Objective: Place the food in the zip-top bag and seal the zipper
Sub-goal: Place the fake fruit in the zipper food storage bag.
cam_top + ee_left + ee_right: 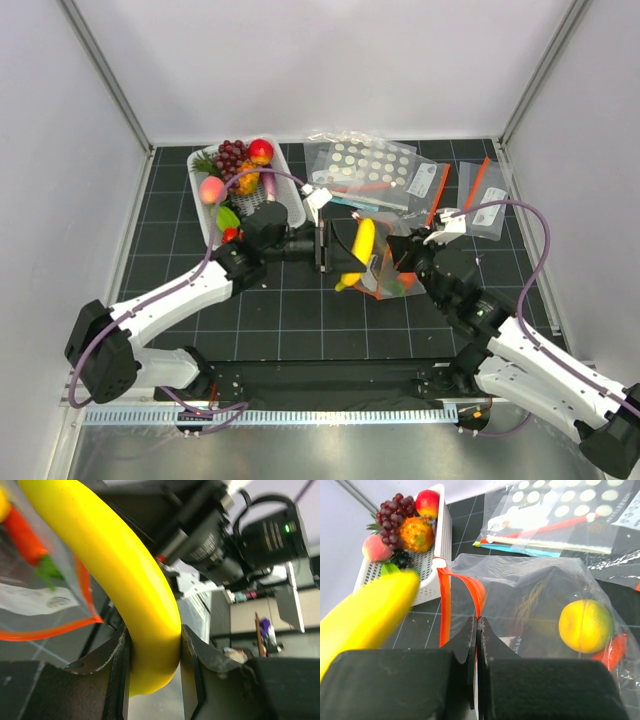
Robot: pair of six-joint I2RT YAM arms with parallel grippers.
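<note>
— What do we have closest to us?
— The left gripper [156, 660], clamped on the banana [125, 575]. We see both fingers [117, 670] pressed against its lower end, and the fruit curves up away from them.
— And our other tool?
— The right gripper [476, 630] is pinched tight on the zip-top bag [535, 590], right at the zipper [444, 605]. Its orange-red strip runs in between the closed fingers.
— Where is the banana against the bag?
— Just beside its mouth, on the left arm's side. From above the two overlap, and we cannot tell whether the tip is inside.
— Anything in the bag?
— We see a round yellow-orange fruit [585, 625] and a carrot [612, 650] through the clear plastic.
— Farther back?
— The white basket [205, 222] at the left holds a peach [211, 189], grapes [232, 155] and a red fruit [261, 151]. To its right a dotted bag [365, 165] lies flat on the black gridded mat [165, 230], with labelled bags [480, 190] farther right.
</note>
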